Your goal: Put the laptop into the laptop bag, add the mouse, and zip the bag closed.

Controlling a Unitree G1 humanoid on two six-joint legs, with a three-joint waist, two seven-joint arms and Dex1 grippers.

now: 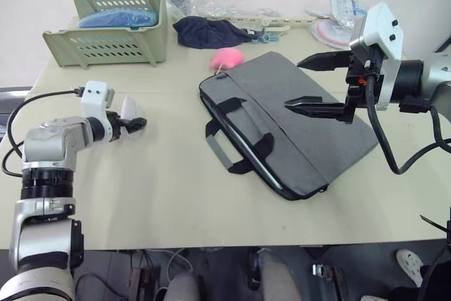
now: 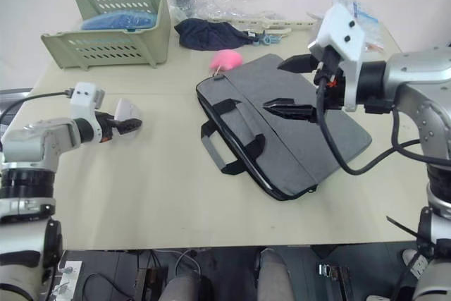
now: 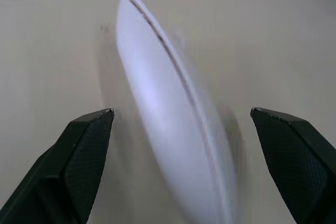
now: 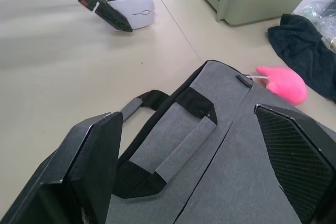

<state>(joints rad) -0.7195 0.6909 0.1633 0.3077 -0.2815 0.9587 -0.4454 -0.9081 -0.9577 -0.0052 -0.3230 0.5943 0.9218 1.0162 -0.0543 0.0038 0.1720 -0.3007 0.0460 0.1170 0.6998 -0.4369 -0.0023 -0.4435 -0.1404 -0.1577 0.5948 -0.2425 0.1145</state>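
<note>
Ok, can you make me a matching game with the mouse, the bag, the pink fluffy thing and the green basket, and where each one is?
Things:
1. mouse
2. laptop bag
3. pink fluffy blob
4. green basket

Places:
A. at the table's far left corner, with something blue inside
B. under the open right gripper
C. between the open fingers of the left gripper
D. next to the bag's far corner, in front of the dark cloth

Pairs: 1-C, 2-B, 3-D, 4-A

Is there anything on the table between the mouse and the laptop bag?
No. Between the mouse and the laptop bag there is just bare table, as the left eye view shows.
</note>
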